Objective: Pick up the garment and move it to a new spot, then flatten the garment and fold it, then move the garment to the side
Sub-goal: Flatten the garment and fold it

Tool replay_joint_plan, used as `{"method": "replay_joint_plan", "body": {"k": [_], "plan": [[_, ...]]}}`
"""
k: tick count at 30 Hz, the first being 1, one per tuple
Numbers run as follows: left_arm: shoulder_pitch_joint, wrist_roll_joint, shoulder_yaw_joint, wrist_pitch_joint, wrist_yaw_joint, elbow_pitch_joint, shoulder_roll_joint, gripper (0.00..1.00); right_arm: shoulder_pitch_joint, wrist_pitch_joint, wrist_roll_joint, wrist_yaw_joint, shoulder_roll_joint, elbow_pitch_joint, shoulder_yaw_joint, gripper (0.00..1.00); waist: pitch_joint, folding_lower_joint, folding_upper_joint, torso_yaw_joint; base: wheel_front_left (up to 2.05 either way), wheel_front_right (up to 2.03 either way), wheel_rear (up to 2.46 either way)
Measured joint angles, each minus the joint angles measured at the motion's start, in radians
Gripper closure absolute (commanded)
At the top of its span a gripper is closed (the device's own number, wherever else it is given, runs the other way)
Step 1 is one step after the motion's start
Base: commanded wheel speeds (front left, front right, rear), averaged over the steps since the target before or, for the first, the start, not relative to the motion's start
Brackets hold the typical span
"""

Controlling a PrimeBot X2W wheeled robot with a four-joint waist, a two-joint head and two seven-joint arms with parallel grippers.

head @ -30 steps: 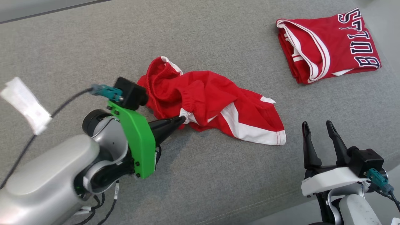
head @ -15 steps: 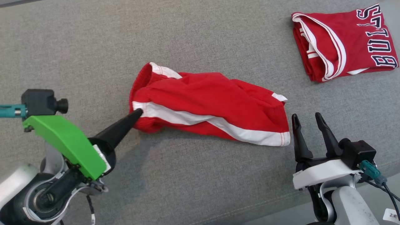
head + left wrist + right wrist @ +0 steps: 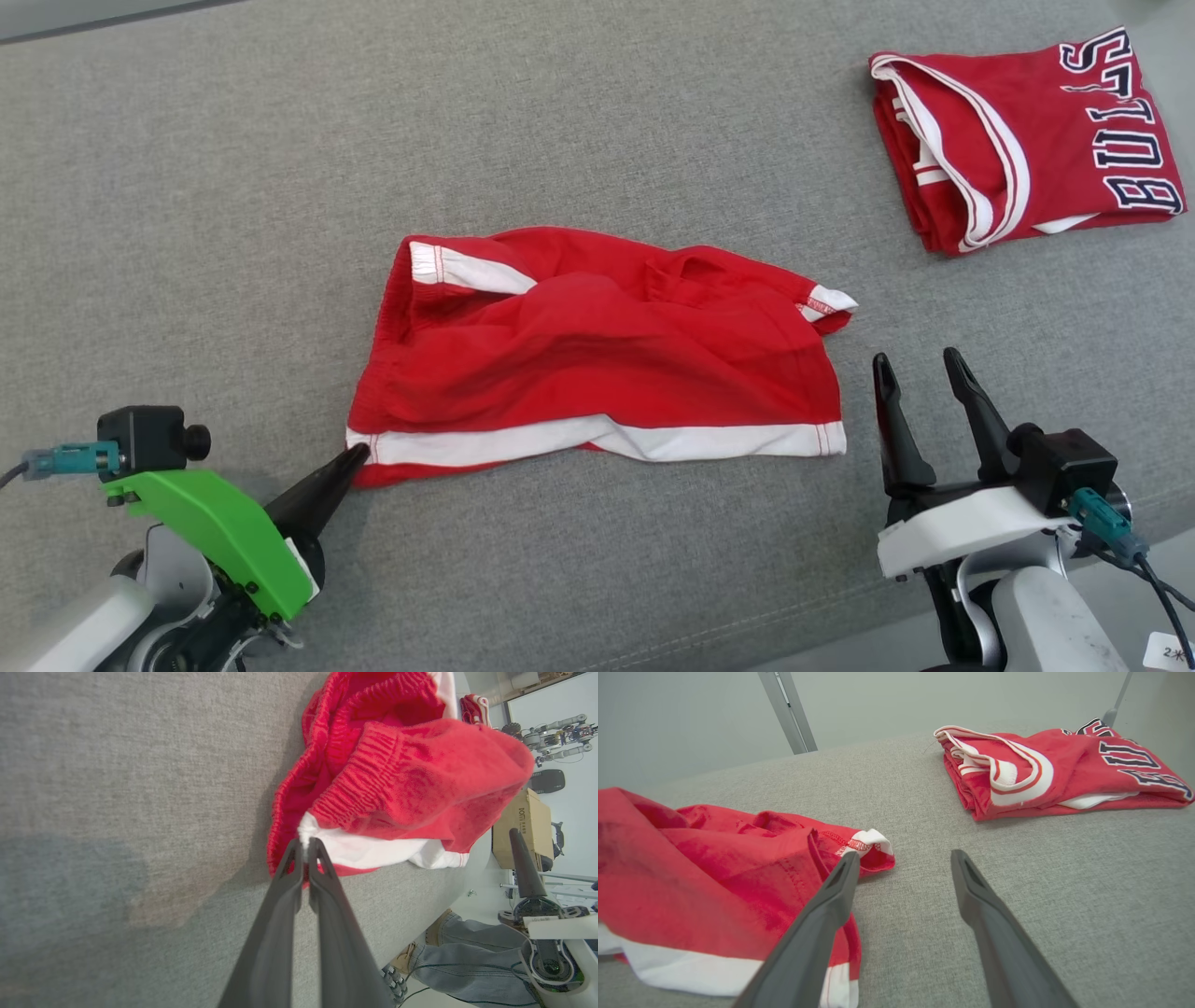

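Over the last second the garment (image 3: 597,373), a pair of red shorts, has gone from a crumpled heap to a long twist and now to a broad, mostly open shape on the grey upholstered surface (image 3: 233,187). The left end effector (image 3: 358,455) has drawn back toward the robot's lower left, pulling the cloth out behind it. The head camera has also shifted a little, so part of the apparent drift is not the garment's own. The white stripe (image 3: 597,437) now runs nearly straight along the near edge, and the waistband (image 3: 392,373) stands at the left. Judgement: relocation looks done and flattening is under way. Ridges remain across the middle and the far right leg corner is turned over, so smoothing is still needed before any fold. The left end effector (image 3: 303,842) is pinched narrow on the garment (image 3: 397,765) at its near left corner, where stripe meets waistband, with cloth caught between the fingertips. The right end effector (image 3: 915,359) stands wide and empty, just beside the right hem and apart from it in the head view. In the right wrist view its (image 3: 904,855) fingers frame bare surface, with the garment (image 3: 714,882) to their left. The folded jersey (image 3: 1018,140) lies well apart at the far right.
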Motion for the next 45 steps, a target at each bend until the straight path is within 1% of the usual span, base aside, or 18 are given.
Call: {"method": "replay_joint_plan", "body": {"k": [2,3,4,5,9,11,14,16,17,18,20,24,27,29,31,33,39,45], "plan": [[0.000,0.029,-0.010,-0.026,-0.024,0.036,-0.025,0.75,0.011,0.000,-0.012,0.000,0.000,0.001,-0.007,0.00,-0.008,0.0000,0.0000,0.007,0.00,0.00,0.00],[0.000,0.036,-0.010,-0.043,-0.035,0.052,-0.039,0.60,0.014,0.000,-0.017,0.000,0.000,0.002,-0.012,0.00,-0.012,0.0000,0.0000,0.011,0.00,0.00,0.00],[0.000,0.051,-0.014,-0.058,-0.044,0.069,-0.052,0.25,0.016,0.000,-0.025,0.000,0.000,0.001,-0.016,0.00,-0.017,0.0000,0.0000,0.015,0.00,0.00,0.00],[0.000,0.070,-0.018,-0.071,-0.050,0.082,-0.063,0.00,0.019,0.000,-0.032,0.000,0.000,0.000,-0.020,0.00,-0.023,0.0000,0.0000,0.019,0.00,0.00,0.00],[0.004,0.096,-0.024,-0.121,-0.067,0.111,-0.093,0.00,0.035,0.000,-0.054,0.000,0.000,-0.012,-0.030,0.00,-0.044,0.0000,0.0000,0.031,0.00,0.00,0.00],[0.017,0.143,-0.030,-0.165,-0.064,0.117,-0.100,0.00,0.046,0.000,-0.067,0.000,0.000,-0.029,-0.039,0.00,-0.062,0.0000,0.0000,0.039,0.00,0.00,0.00],[0.040,0.227,-0.031,-0.262,-0.024,0.117,-0.105,0.00,0.071,0.000,-0.095,0.000,0.000,-0.063,-0.060,0.00,-0.090,0.0000,0.0000,0.052,0.00,0.00,0.00],[0.064,0.284,-0.011,-0.299,0.007,0.106,-0.126,0.00,0.092,0.000,-0.110,0.000,0.000,-0.089,-0.075,0.00,-0.111,0.0000,0.0000,0.062,0.00,0.00,0.00],[0.085,0.304,0.009,-0.307,0.015,0.099,-0.145,0.00,0.105,0.000,-0.118,0.000,0.000,-0.102,-0.081,0.00,-0.122,0.0000,0.0000,0.068,0.00,0.00,0.00],[0.141,0.370,0.058,-0.309,0.035,0.091,-0.182,0.00,0.134,0.000,-0.132,0.000,0.000,-0.120,-0.086,0.00,-0.145,0.0000,0.0000,0.080,0.00,0.00,0.00],[0.207,0.468,0.150,-0.313,0.051,0.076,-0.228,0.00,0.164,0.000,-0.149,0.000,0.000,-0.137,-0.084,0.00,-0.171,0.0000,0.0000,0.092,0.00,0.00,0.00],[0.368,0.642,0.308,-0.314,0.052,0.061,-0.331,0.00,0.205,0.000,-0.160,0.000,0.000,-0.168,-0.077,0.00,-0.223,-0.0001,0.0000,0.117,0.00,0.00,0.00],[0.460,0.763,0.411,-0.314,0.037,0.065,-0.385,0.00,0.238,0.000,-0.162,0.000,0.000,-0.173,-0.072,0.00,-0.261,0.0000,0.0000,0.133,0.00,0.00,0.00],[0.505,0.847,0.467,-0.314,0.026,0.073,-0.408,0.00,0.259,0.000,-0.171,0.000,-0.005,-0.167,-0.063,0.00,-0.286,-0.0001,0.0000,0.144,0.00,0.00,0.00],[0.542,0.883,0.545,-0.314,0.011,0.078,-0.453,0.00,0.269,0.000,-0.172,0.000,-0.005,-0.159,-0.061,0.00,-0.307,-0.0001,0.0000,0.155,0.00,0.00,0.00],[0.568,0.951,0.576,-0.315,-0.021,0.101,-0.472,0.00,0.271,0.000,-0.173,0.000,-0.005,-0.144,-0.064,0.00,-0.325,-0.0001,0.0000,0.165,0.00,0.00,0.00],[0.616,1.082,0.652,-0.315,-0.100,0.202,-0.526,0.00,0.280,0.000,-0.182,0.000,-0.005,-0.086,-0.071,0.00,-0.364,-0.0001,0.0000,0.196,0.00,0.00,0.00],[0.622,1.159,0.706,-0.315,-0.201,0.269,-0.575,0.00,0.280,0.000,-0.194,0.000,-0.005,-0.020,-0.080,0.00,-0.379,-0.0001,0.0000,0.225,0.00,0.00,0.00]]}}
